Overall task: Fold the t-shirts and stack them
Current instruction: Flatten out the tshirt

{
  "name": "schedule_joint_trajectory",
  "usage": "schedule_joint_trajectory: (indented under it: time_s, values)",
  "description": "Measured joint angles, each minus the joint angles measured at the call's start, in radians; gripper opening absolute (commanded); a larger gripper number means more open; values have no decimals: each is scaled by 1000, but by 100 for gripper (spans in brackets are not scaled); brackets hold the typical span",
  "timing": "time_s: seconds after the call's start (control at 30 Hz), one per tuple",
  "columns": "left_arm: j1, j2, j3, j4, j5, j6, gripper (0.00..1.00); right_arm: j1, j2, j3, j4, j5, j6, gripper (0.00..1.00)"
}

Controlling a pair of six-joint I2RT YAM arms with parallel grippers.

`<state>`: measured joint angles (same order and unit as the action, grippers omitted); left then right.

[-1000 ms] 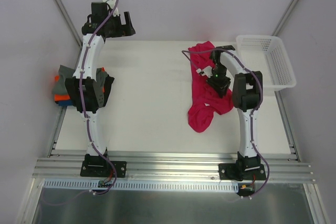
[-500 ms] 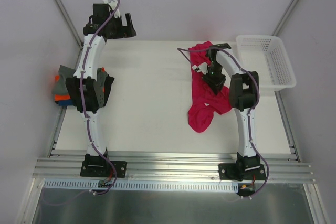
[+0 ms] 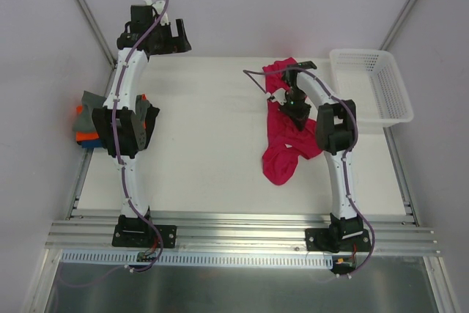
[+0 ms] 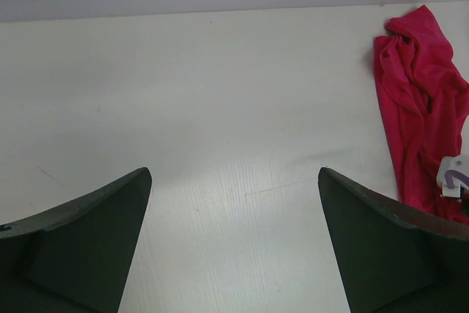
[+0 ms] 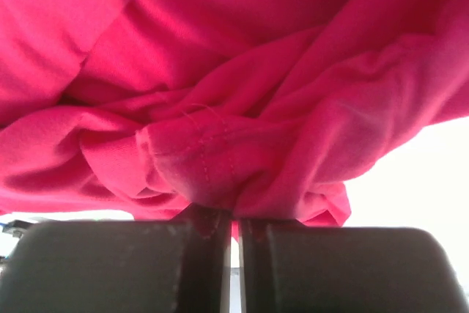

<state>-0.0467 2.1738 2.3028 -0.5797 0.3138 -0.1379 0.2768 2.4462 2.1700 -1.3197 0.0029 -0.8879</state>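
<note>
A crumpled magenta-red t-shirt lies on the right half of the white table. It also shows in the left wrist view at the right edge. My right gripper is shut on a bunched hem of this shirt, which fills the right wrist view. My left gripper is open and empty at the far left of the table, its fingers wide apart over bare table. A stack of folded shirts, grey, orange and blue, sits at the table's left edge, partly hidden by the left arm.
A white plastic lattice basket stands at the far right of the table. Metal frame rails run along the near edge and both sides.
My right gripper has moved left and toward the far side, closing on the shirt. The left arm has barely moved.
</note>
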Motion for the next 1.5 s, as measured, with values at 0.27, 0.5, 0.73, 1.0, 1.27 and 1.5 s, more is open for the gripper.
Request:
schedule_joint_trajectory:
  time_s: [0.27, 0.5, 0.73, 1.0, 1.27, 1.5]
  values:
    - [0, 0, -6, 0, 0, 0, 99, 34, 3, 101, 0, 62, 1, 1]
    - [-14, 0, -7, 0, 0, 0, 99, 43, 3, 172, 1, 122, -6, 1]
    - [-27, -3, -21, 0, -4, 8, 99, 16, 1, 245, 6, 110, -11, 1]
    - [-34, -6, -28, 0, -9, 24, 99, -37, -129, 196, -2, -100, -48, 1]
    - [-39, -25, -28, 0, -63, 37, 99, 223, -249, 218, 0, -253, -59, 0]
    - [-39, -71, -31, 0, -207, 65, 99, 362, -237, 253, -3, -372, -75, 1]
